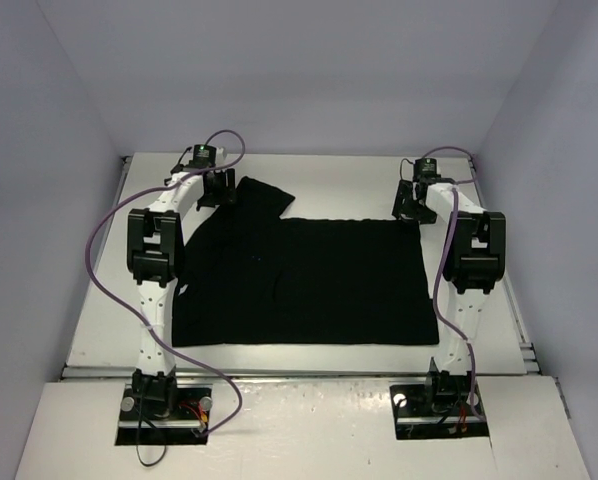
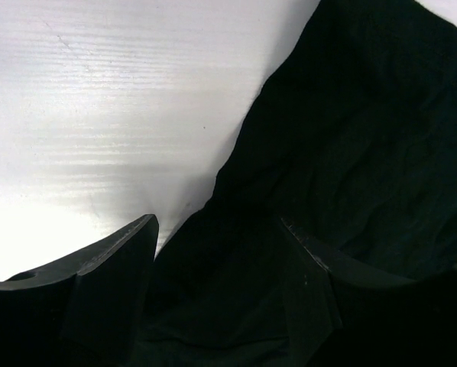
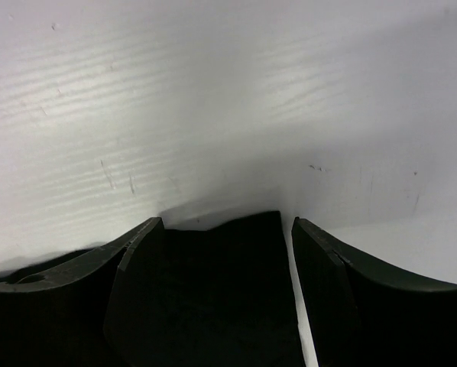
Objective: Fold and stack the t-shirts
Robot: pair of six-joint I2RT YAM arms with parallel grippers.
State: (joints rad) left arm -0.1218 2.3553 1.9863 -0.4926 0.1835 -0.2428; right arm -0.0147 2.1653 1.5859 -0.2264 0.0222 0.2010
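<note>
Black cloth, the t-shirt (image 1: 309,280) lies spread flat on the white tabletop (image 1: 349,175), covering its middle, with one sleeve (image 1: 261,192) angled out toward the far left. The left end effector (image 1: 217,190) sits at that sleeve's far-left edge. In the left wrist view its fingers stand apart, open, with the sleeve's edge running between them. The right end effector (image 1: 411,203) is at the shirt's far-right corner. Its fingers are also spread open, and the corner of the cloth lies between them, with bare tabletop beyond.
</note>
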